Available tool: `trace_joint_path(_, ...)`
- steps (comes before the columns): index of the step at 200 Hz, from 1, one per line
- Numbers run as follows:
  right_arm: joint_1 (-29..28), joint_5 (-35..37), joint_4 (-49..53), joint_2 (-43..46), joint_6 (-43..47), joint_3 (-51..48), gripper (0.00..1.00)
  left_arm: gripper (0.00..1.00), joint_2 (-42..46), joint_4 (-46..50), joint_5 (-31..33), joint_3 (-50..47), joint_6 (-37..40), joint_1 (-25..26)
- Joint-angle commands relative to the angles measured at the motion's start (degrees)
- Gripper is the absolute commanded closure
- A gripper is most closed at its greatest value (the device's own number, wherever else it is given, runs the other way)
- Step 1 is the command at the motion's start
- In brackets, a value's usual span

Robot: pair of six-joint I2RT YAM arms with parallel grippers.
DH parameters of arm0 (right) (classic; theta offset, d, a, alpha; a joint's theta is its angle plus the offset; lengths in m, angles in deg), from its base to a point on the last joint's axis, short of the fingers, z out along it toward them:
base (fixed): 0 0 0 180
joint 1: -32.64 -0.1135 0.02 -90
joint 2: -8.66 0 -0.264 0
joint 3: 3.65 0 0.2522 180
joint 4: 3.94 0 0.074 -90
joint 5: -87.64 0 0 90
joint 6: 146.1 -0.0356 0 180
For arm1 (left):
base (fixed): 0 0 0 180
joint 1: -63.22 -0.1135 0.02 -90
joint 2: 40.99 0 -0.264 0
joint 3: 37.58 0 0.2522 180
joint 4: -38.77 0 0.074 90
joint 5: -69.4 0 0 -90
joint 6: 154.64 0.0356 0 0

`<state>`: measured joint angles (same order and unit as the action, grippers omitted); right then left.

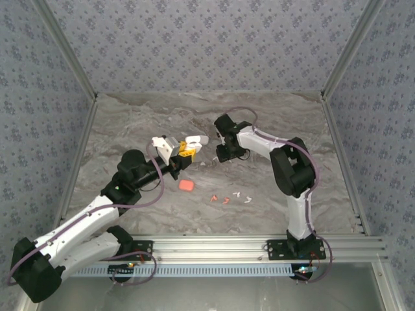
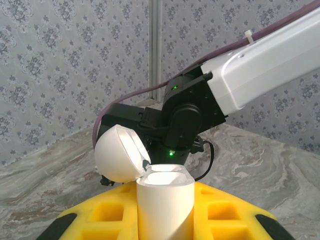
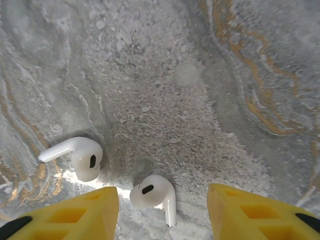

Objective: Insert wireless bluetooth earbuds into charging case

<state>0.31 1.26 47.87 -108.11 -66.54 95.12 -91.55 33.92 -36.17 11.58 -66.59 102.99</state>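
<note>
Top view: left gripper (image 1: 186, 151) clamped on the white charging case (image 1: 196, 140), lid open. Orange-red earbuds (image 1: 219, 199) lie on the tabletop (image 1: 130, 116) nearer the arm bases.
Left wrist: case upright, lid tipped left.
Right wrist: right gripper (image 3: 163, 202) stands parted and holds nothing. Two white earbuds (image 3: 75, 157) — glossy, bent, stemmed — lie on the tabletop at its fingertips, untouched.

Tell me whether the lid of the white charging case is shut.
No: the lid of the charging case is swung open to one side, leaving the case's top uncovered.
</note>
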Motion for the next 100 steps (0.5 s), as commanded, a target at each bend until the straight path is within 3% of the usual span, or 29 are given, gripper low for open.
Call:
trace_joint_path(1,0.1,-1.0,1.6,-1.6,1.3,1.9,0.50,1.00,1.3,-0.2,0.6,-0.1,0.6,0.3)
trace_joint_path(100,-0.3,-2.4,0.9,-4.8,1.9,2.9,0.65,1.00,0.9,0.0,0.8,0.4,0.9,0.3)
